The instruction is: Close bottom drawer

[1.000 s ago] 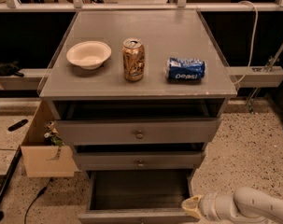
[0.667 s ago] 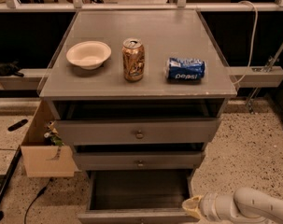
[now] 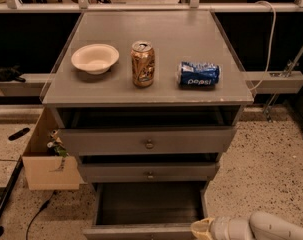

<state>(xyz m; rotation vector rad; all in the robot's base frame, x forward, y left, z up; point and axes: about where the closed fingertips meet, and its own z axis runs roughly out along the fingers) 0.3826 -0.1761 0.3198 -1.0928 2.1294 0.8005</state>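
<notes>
The bottom drawer [image 3: 146, 204] is the lowest of three grey drawers and stands pulled far out, its dark box interior showing; its front edge lies at the bottom of the camera view and its knob is out of view. My gripper [image 3: 203, 228] with its white arm comes in from the lower right and sits at the drawer's front right corner, close to or touching the front edge.
The middle drawer [image 3: 149, 173] and top drawer [image 3: 149, 141] with brass knobs are each slightly open. On the cabinet top [image 3: 201, 44] are a white bowl [image 3: 94, 58], an upright gold can [image 3: 143, 64] and a lying Pepsi can [image 3: 199, 74]. A wooden box [image 3: 46, 164] stands at the left on the speckled floor.
</notes>
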